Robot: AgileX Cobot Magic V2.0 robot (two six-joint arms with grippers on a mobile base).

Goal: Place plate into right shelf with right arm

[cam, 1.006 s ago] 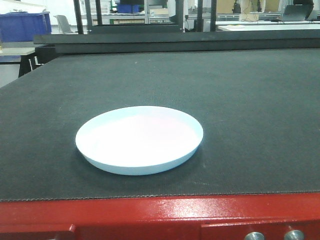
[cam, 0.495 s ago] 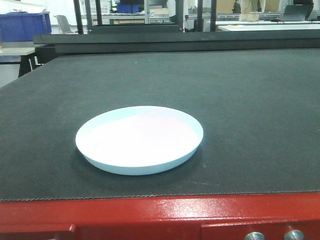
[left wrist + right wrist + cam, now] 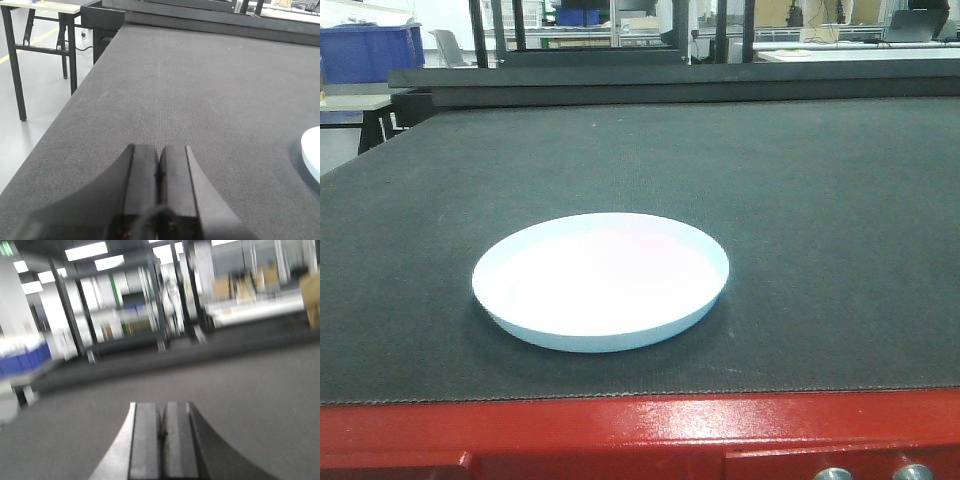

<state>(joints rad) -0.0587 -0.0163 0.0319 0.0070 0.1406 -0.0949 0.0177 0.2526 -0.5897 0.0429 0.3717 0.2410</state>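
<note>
Plainly, the plate (image 3: 600, 280) lies flat and upright on the dark woven mat (image 3: 820, 180) that covers the table, towards the near edge and a little left of centre, just behind the table's red front rail (image 3: 620, 430). It is white, shallow and bare inside. From the left wrist view, the left gripper (image 3: 159, 170) hangs low over the mat with its two black fingers pressed together and nothing between them; a sliver of the plate's rim (image 3: 312, 152) shows at the right border of that view, apart from the gripper. To the gripper's left the mat ends, and a light-topped side table (image 3: 40, 5) on black legs stands on the grey floor beyond. The right wrist view is smeared with blur, yet the right gripper (image 3: 162, 435) shows its fingers closed against each other, empty, above the same dark surface. Behind it are dark rack uprights (image 3: 65, 310) and a blue bin (image 3: 20, 360), too blurred to make out further.
</note>
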